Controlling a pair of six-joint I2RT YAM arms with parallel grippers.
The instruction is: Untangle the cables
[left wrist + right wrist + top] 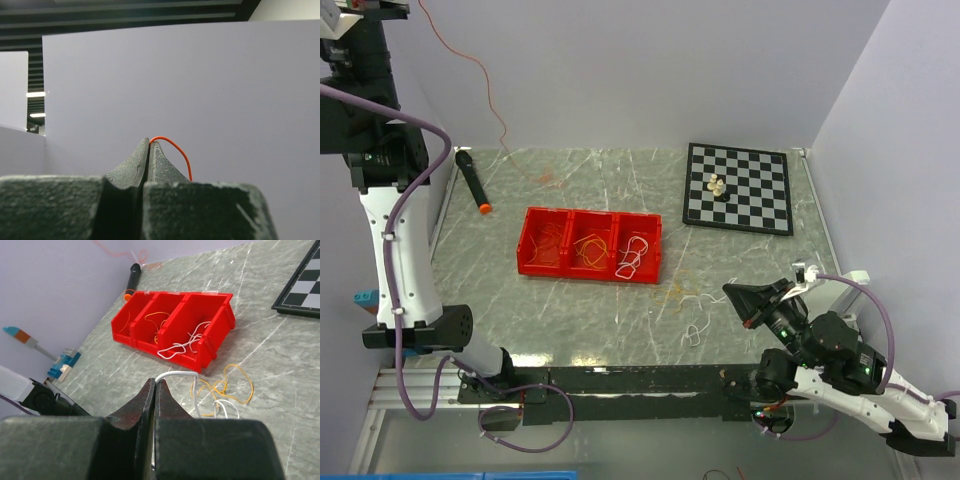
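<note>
The right gripper (156,382) has its jaws pressed together on a white cable (176,373), pinched right at the tips. From there the cable arcs off to the gripper's right and drops back to the table (570,320). There it runs into a yellow cable (220,386) whose loose loops lie just ahead and to the right of the tips. That is the relation that matters: the tangle sits low and close in front, so the white strand probably comes free only if drawn up and away from it. Straight beyond the loops stands the red bin (212,335), close enough to block a forward pull; each of its three compartments has a cable inside. The chessboard (740,190) lies well off to the far right. Bare table opens to the left, along the near edge. The left gripper (150,143) is far from this clump, raised high over the far left corner. Its jaws are likewise closed, nipping a red cable (175,147) that hangs down past the back wall to the table behind the bin, near a marker (470,180). The right arm is clearly the nearer one.
</note>
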